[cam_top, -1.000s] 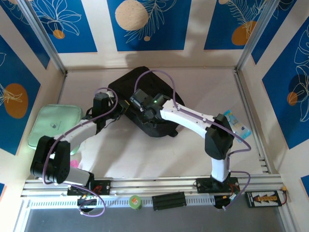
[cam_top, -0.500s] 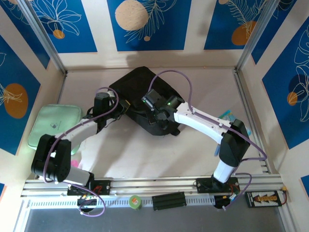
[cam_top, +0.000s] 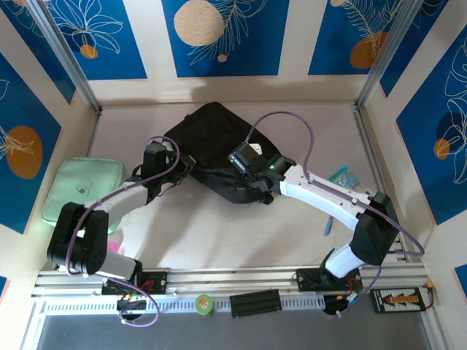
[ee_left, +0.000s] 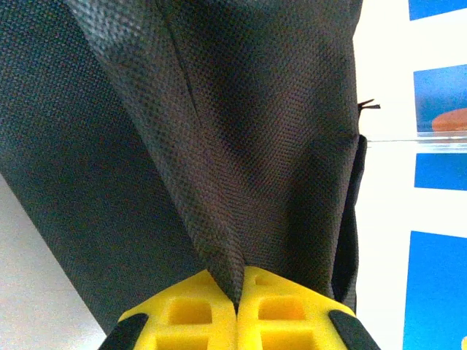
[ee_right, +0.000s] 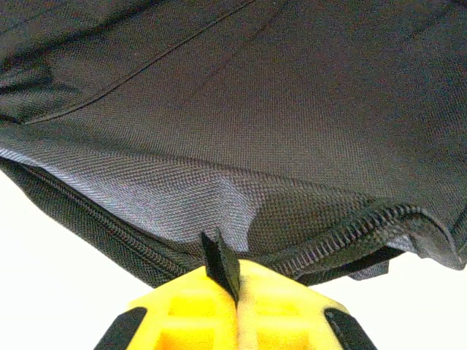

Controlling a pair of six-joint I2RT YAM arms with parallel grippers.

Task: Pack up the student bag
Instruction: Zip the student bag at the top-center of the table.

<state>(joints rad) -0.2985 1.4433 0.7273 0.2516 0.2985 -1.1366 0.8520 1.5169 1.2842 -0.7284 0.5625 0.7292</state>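
Working near to far: bare table (cam_top: 219, 233) in front of the bases, then a mint pouch (cam_top: 80, 186) at left and a small blue packet (cam_top: 343, 176) at right, both outside the bag. Beyond them, both grippers are on the near edge of the student bag (cam_top: 211, 131).

Left gripper (ee_left: 237, 292) is clamped on a fold of the bag's black fabric at its left side; the cloth fans out taut from the jaws. Right gripper (ee_right: 235, 281) is closed on a small black tab (ee_right: 219, 262) just beside the zipper (ee_right: 343, 233). We read it as the zip pull but can't confirm.

The bag lies with its near edge held up, mid-table toward the far half.

We judge the step as opening the zip, with packing not started. To do it well:
- Left acts as anchor, tensioning the fabric away from the right so the track runs straight.
- Right drags the tab along the zipper line, low and parallel to the table, no lifting.
- Watch for the tab slipping out or the whole bag sliding.
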